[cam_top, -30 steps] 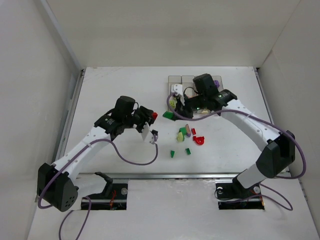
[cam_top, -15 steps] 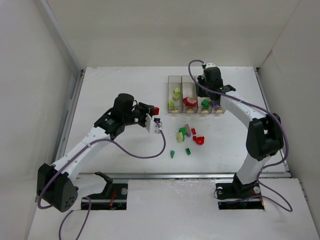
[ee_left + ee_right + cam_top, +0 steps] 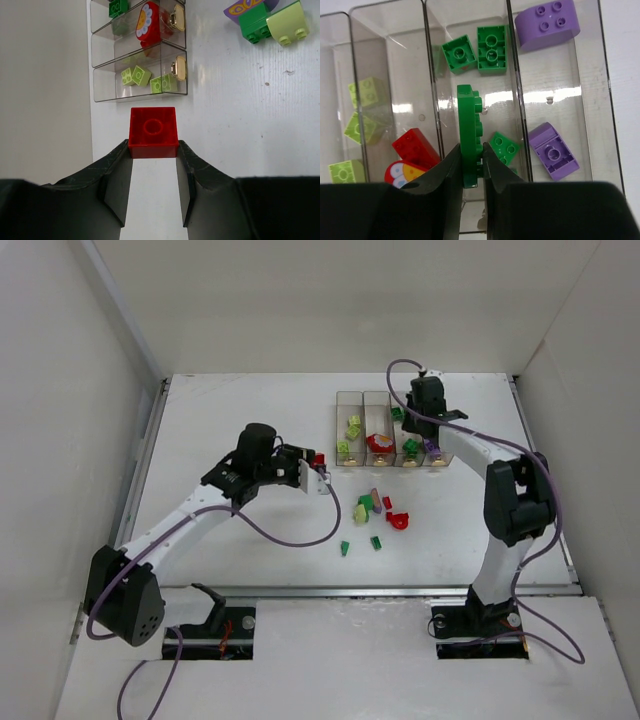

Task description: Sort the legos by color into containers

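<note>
- Left wrist view showed our left gripper [image 3: 153, 146] clamped on a red brick [image 3: 153, 126], held just short of the containers [image 3: 98, 85], likely so we could carry it to the compartment with red pieces.
- Our right gripper [image 3: 471, 152] pinched a green brick [image 3: 468, 120] edge-on above the compartment holding green pieces, apparently ready to drop it there.
- Loose legos [image 3: 372, 510] lay unsorted on the table [image 3: 230, 410], near the containers.
</note>
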Robot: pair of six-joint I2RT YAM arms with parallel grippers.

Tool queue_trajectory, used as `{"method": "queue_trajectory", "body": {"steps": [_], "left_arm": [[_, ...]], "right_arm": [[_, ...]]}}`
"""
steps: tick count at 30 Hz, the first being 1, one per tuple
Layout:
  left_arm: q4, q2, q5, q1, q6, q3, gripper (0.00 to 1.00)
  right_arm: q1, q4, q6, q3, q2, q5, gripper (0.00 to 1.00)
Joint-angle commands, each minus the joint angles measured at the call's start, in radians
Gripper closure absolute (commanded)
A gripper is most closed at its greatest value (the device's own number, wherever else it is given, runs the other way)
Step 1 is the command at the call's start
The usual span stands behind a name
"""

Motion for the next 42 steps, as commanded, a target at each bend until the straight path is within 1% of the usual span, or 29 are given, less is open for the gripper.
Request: {"method": "queue_trajectory", "body": {"steps": [1, 2, 4, 7, 9, 10, 11, 12, 13, 15, 16, 17, 19, 20, 21, 22, 23, 26, 29, 33, 39, 40, 42], "left_arm": [[0.049, 0.016, 0.045, 0.004, -0.043, 0.02, 1.0], [0.059, 0.025, 0.055, 0.013, -0.054, 0.032, 1.0], [0.084, 0.026, 0.065, 0.013, -0.072, 0.043, 1.0], [0.084, 0.035, 0.085, 0.013, -0.073, 0.043, 1.0], [0.084, 0.026, 0.103, 0.013, -0.073, 0.052, 1.0], [0.084, 0.013, 0.123, 0.013, -0.062, 0.052, 1.0], [0.093, 0.004, 0.135, 0.013, -0.053, 0.052, 1.0], [0.108, -0.017, 0.161, 0.013, -0.044, 0.039, 1.0], [0.122, -0.03, 0.172, 0.013, -0.033, 0.029, 1.0], [0.17, -0.054, 0.206, 0.013, -0.002, 0.011, 1.0], [0.184, -0.075, 0.218, 0.013, 0.012, -0.003, 1.0], [0.194, -0.085, 0.229, 0.013, 0.024, -0.003, 1.0], [0.219, -0.096, 0.249, 0.013, 0.044, -0.003, 1.0], [0.219, -0.096, 0.249, -0.001, 0.058, -0.003, 1.0], [0.219, -0.096, 0.249, -0.001, 0.07, 0.008, 1.0], [0.219, -0.096, 0.24, -0.016, 0.084, 0.008, 1.0], [0.219, -0.096, 0.24, -0.016, 0.111, 0.008, 1.0], [0.219, -0.105, 0.24, -0.026, 0.133, 0.017, 1.0], [0.219, -0.105, 0.249, -0.036, 0.154, 0.026, 1.0], [0.21, -0.123, 0.238, -0.046, 0.164, 0.026, 1.0], [0.201, -0.145, 0.229, -0.064, 0.164, 0.026, 1.0], [0.201, -0.145, 0.217, -0.064, 0.164, 0.026, 1.0], [0.211, -0.154, 0.207, -0.073, 0.164, 0.017, 1.0]], "right_arm": [[0.009, 0.04, -0.011, 0.055, 0.031, 0.002, 0.82], [-0.001, 0.031, -0.011, 0.055, 0.031, 0.013, 0.57], [-0.001, 0.031, -0.02, 0.064, 0.031, 0.022, 0.34], [-0.001, 0.031, -0.056, 0.086, 0.013, 0.013, 0.21], [0.013, 0.031, -0.141, 0.086, -0.007, -0.025, 0.15], [0.028, 0.041, -0.186, 0.096, -0.023, -0.052, 0.15], [0.038, 0.041, -0.285, 0.097, -0.059, -0.088, 0.15], [0.038, 0.041, -0.339, 0.097, -0.083, -0.139, 0.15], [0.05, 0.041, -0.393, 0.097, -0.109, -0.285, 0.15], [0.05, 0.041, -0.518, 0.058, -0.204, -0.492, 0.13], [0.039, 0.029, -0.548, 0.045, -0.234, -0.74, 0.12], [0.021, 0.029, -0.566, 0.019, -0.263, -0.856, 0.12], [0.021, 0.029, -0.566, 0.008, -0.316, -1.04, 0.11], [0.012, 0.029, -0.566, 0.008, -0.316, -1.205, 0.11], [0.012, 0.029, -0.536, 0.008, -0.316, -1.287, 0.08], [0.012, 0.029, -0.522, 0.008, -0.304, -1.367, 0.0], [0.012, 0.029, -0.507, 0.008, -0.29, -1.499, 0.0], [0.047, 0.029, -0.478, 0.046, -0.236, -1.584, 0.0], [0.084, 0.029, -0.497, 0.046, -0.236, -1.641, 0.0], [0.114, 0.029, -0.517, 0.057, -0.236, -1.641, 0.0], [0.16, 0.029, -0.498, 0.087, -0.206, -1.701, 0.01], [0.16, 0.029, -0.497, 0.087, -0.205, -1.692, 0.04], [0.171, 0.029, -0.497, 0.087, -0.196, -1.682, 0.07]]}}
